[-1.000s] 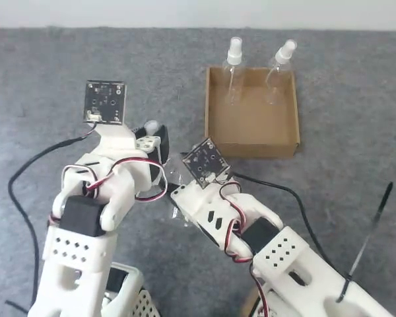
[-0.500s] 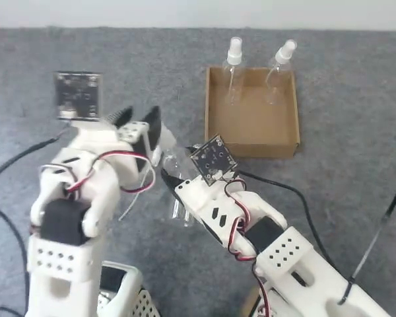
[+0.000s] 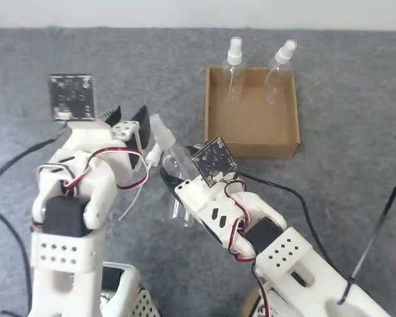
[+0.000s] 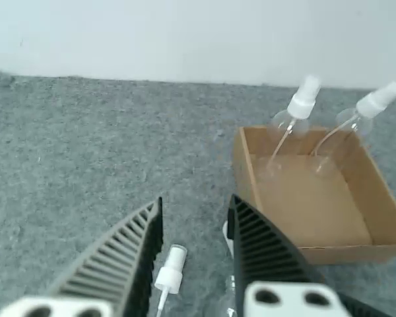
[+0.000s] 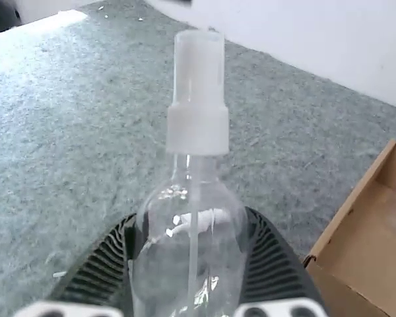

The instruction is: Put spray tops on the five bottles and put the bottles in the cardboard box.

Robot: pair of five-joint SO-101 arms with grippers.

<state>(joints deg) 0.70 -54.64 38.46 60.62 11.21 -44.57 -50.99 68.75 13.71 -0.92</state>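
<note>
My right gripper (image 5: 191, 271) is shut on a clear bottle (image 5: 190, 218) that carries a white spray top (image 5: 198, 99) and stands upright between the jaws. In the high view this bottle (image 3: 171, 155) rises just left of the cardboard box (image 3: 251, 148), with the right gripper (image 3: 173, 173) below it. My left gripper (image 3: 127, 113) hangs open a little to the bottle's left, touching nothing. Under the left gripper (image 4: 195, 244) a loose spray top (image 4: 170, 272) lies on the carpet. Two capped bottles (image 3: 233, 72) (image 3: 278, 72) stand at the box's far wall.
A white perforated part of my left arm sits at the near left edge. The box floor (image 4: 310, 205) is bare in front of the two bottles.
The left arm has drawn back to the left, away from the bottle's top, and its gripper now stands open. The right arm has kept its hold on the bottle, shifting slightly.
</note>
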